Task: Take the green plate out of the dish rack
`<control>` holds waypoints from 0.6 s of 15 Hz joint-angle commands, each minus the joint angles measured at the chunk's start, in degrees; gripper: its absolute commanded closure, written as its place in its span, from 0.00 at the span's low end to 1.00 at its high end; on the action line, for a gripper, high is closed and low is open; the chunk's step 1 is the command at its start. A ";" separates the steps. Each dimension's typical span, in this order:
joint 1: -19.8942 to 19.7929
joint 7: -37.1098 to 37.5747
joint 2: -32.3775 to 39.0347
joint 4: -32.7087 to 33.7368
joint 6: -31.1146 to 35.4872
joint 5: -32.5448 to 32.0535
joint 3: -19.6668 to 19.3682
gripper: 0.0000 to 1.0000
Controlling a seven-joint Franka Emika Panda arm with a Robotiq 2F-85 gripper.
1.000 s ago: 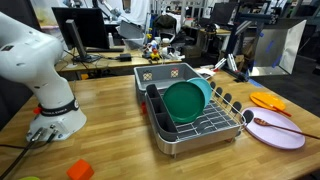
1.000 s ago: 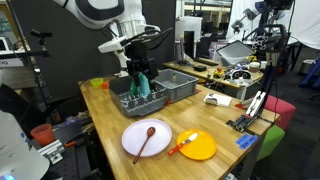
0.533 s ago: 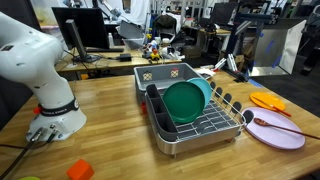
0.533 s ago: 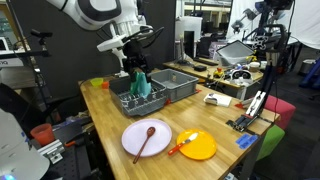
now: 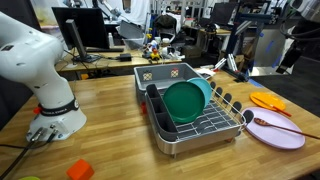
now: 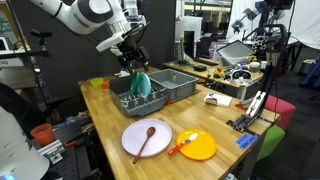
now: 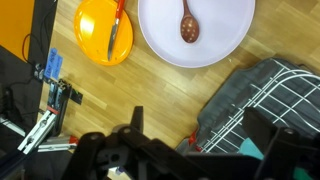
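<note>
Gripper [image 6: 131,62] spread, holding nothing; green plate [image 6: 140,84] rim lower than the fingers and off to the side, clear air between, leaning in dish rack [image 6: 122,104]

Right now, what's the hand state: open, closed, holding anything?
Hand: open, holding nothing; the green plate sits in the dish rack.

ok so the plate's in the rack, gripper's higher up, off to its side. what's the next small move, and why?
Probably move the gripper sideways over the plate first, then lower it so its jaws straddle the top rim of the green plate. The plate stands on edge in the rack. The gripper hovers higher up, off to its side, and the wrist view shows the jaws open and empty, so nothing is grasped yet.
</note>
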 commanded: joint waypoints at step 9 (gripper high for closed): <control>2.48 1.27 2.52 1.93 1.86 -5.06 5.41 0.00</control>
